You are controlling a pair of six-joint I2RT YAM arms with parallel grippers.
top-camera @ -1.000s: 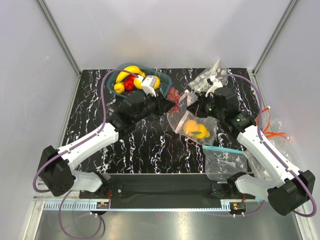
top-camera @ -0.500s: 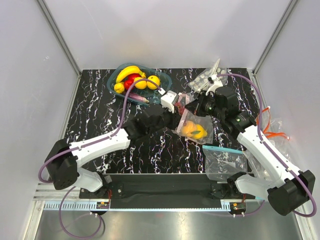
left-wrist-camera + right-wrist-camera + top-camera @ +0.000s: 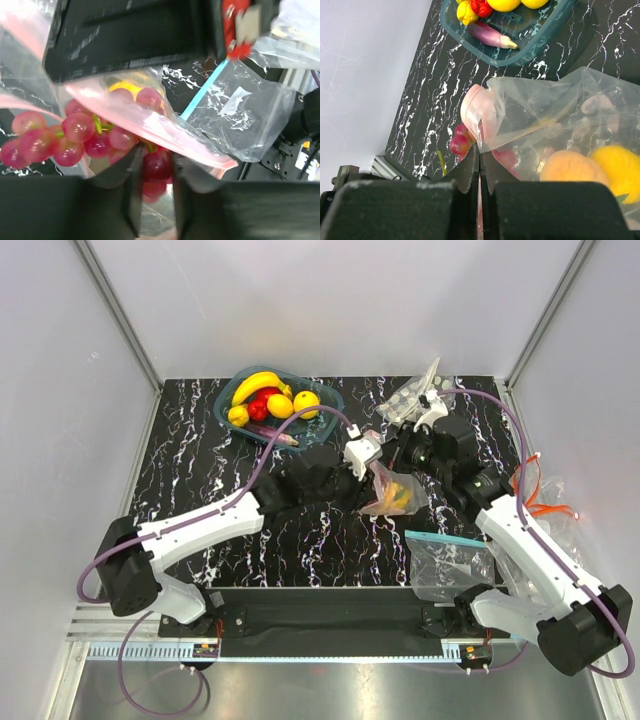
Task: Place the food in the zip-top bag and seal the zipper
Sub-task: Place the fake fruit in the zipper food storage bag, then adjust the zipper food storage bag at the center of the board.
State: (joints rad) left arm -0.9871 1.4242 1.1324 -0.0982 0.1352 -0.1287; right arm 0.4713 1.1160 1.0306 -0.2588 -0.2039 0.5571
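Observation:
My left gripper point(image 3: 362, 454) is partly open around a dark red grape cluster point(image 3: 156, 167) and holds it at the mouth of the dotted zip-top bag point(image 3: 393, 492). Most of the grapes point(image 3: 75, 136) hang to the left, against the bag's pink-red zipper strip point(image 3: 150, 122). My right gripper point(image 3: 480, 150) is shut on the bag's pink mouth edge point(image 3: 476, 112) and holds it up; in the top view it point(image 3: 397, 454) is just behind the left gripper. An orange round point(image 3: 569, 168) and a yellow lemon point(image 3: 618, 167) lie inside the bag. Grapes point(image 3: 460, 142) show beside the right jaws.
A teal basket point(image 3: 325, 397) at the back left holds a banana point(image 3: 255, 382), lemons, a red fruit and a purple vegetable. A clear bag with a teal-blue strip point(image 3: 450, 560) lies front right. Another bag point(image 3: 410, 400) lies at the back right. Clear bags with orange strips sit at the right edge.
My left arm has swung right from the basket, carrying the grape cluster to the bag's mouth. The right gripper has stayed in place, and the bag looks narrower and more bunched.

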